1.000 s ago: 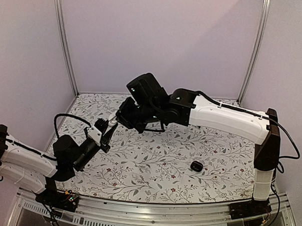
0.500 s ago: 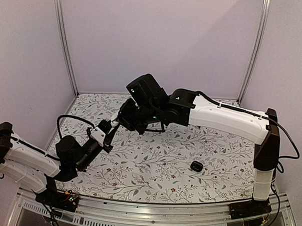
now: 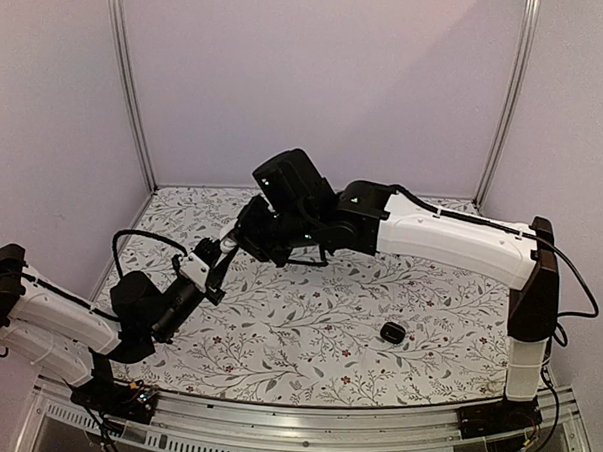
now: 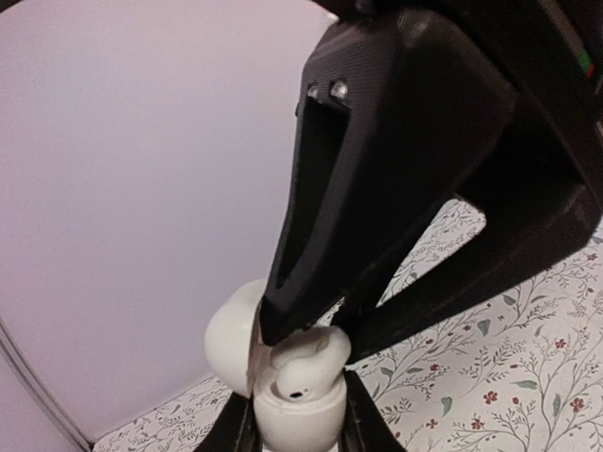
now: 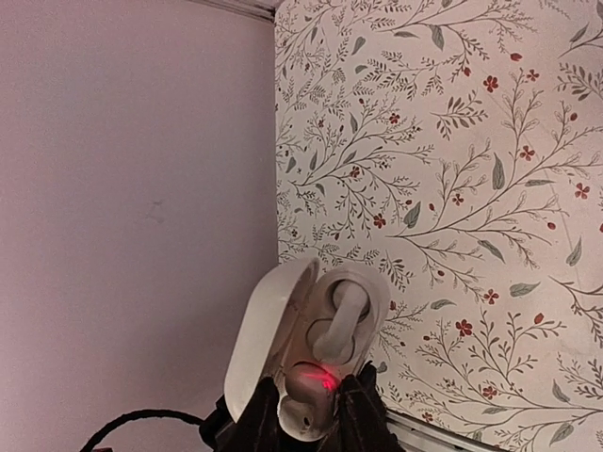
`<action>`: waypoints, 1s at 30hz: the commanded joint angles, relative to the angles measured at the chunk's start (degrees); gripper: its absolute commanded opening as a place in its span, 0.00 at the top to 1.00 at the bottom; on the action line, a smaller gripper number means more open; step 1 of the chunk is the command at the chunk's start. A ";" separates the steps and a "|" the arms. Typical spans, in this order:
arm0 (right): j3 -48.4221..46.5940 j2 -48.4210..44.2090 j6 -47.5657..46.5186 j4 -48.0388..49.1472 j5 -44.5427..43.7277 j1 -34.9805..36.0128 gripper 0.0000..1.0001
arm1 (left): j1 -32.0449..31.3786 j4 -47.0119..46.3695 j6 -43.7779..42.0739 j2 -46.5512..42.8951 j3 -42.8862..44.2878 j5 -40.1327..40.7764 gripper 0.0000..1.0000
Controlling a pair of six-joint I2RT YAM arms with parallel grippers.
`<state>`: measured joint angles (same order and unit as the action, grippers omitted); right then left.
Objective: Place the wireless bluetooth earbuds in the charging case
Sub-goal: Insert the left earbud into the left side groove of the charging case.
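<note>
Since a second ago, your left arm has hardly moved in the overhead view. Your left hand (image 4: 294, 426) is clamping the open white charging case (image 5: 375, 287) above the surface (image 3: 307, 336), left of centre. One earbud (image 5: 341, 315) is lying in its well. Your right hand (image 5: 308, 414) is straddling the second earbud (image 4: 303, 363) at the case mouth, fingers slightly apart; whether it is gripping or letting go, I cannot tell.
</note>
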<state>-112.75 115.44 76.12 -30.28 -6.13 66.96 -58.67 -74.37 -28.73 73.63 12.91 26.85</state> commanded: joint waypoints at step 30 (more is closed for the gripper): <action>27.08 -16.00 -8.16 32.11 3.37 0.01 0.57 | 2.00 1.10 7.75 -5.07 0.03 -9.74 1.00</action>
<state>-90.35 103.04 71.79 -5.85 -5.02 67.00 -58.13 -75.00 -24.01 70.63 12.84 21.04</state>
